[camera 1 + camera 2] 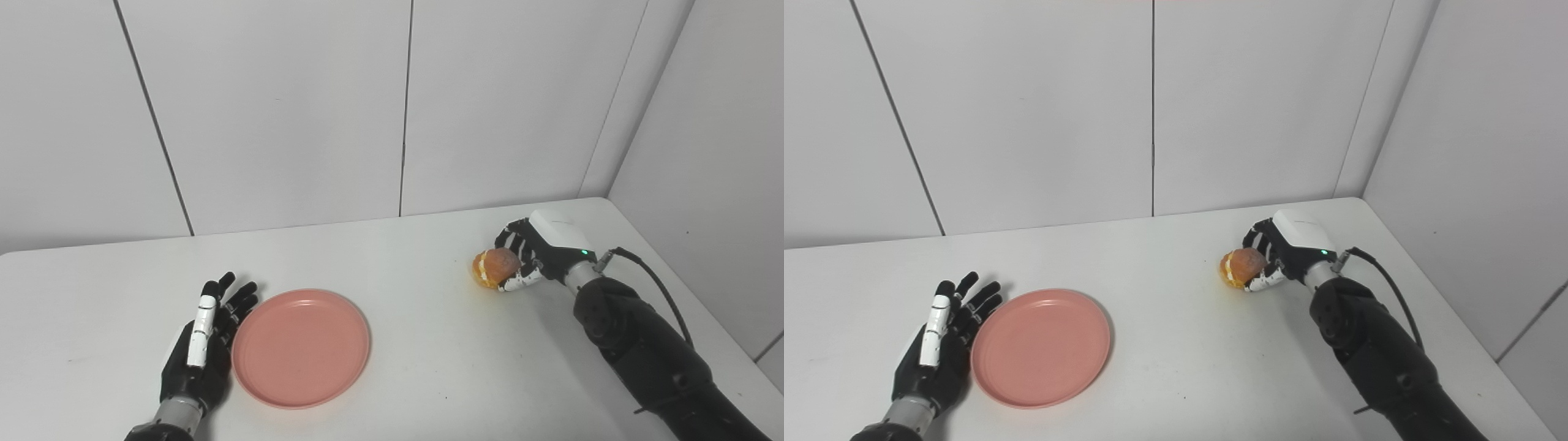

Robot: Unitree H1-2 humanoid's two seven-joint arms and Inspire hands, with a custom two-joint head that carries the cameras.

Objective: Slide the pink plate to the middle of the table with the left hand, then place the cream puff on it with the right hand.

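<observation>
The pink plate point(301, 348) lies flat on the white table point(429, 367), left of the middle, with nothing on it. My left hand point(205, 343) rests against the plate's left rim, palm toward it, fingers straight and apart, holding nothing. Over at the right, the cream puff point(493, 267), golden brown with a pale filling line, is wrapped by my right hand point(533, 254), whose fingers and thumb are closed around it close to the table surface. I cannot tell whether the puff touches the table.
White wall panels stand behind the table and along its right side, meeting at the far right corner point(603, 197). A black cable point(655, 282) loops off my right wrist. Bare tabletop lies between the plate and the puff.
</observation>
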